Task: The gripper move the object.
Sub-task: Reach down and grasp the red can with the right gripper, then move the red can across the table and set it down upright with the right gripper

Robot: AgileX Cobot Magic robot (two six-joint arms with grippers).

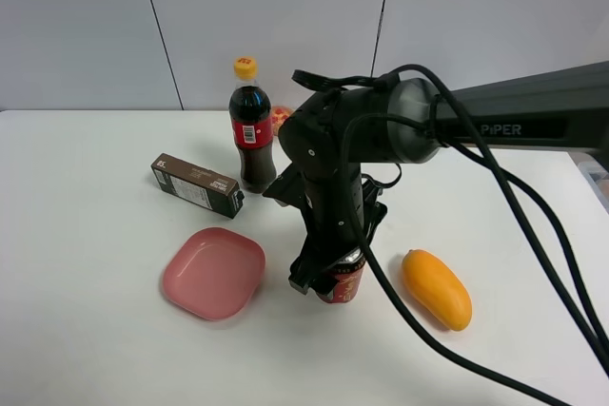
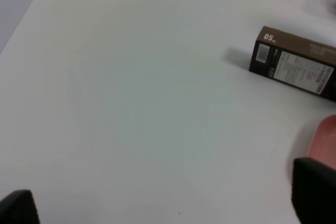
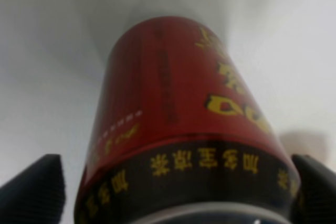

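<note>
The object, a small red can [image 1: 348,286] with yellow Chinese characters, stands upright on the white table between the pink plate and the mango. My right gripper [image 1: 330,276] comes down on it from above, and the bulky black arm hides the can's top. The right wrist view is filled by the can [image 3: 178,114], with a black finger [image 3: 34,187] close on one side and the other pressed against the opposite side. My left gripper [image 2: 165,203] hovers open over bare table, with nothing between its fingers.
A cola bottle [image 1: 251,135] stands behind the arm with a small orange-red thing [image 1: 281,118] beside it. A brown box [image 1: 197,184] [image 2: 294,66] lies to the left. Beside the can are a pink plate [image 1: 214,273] [image 2: 324,137] and a mango [image 1: 436,288].
</note>
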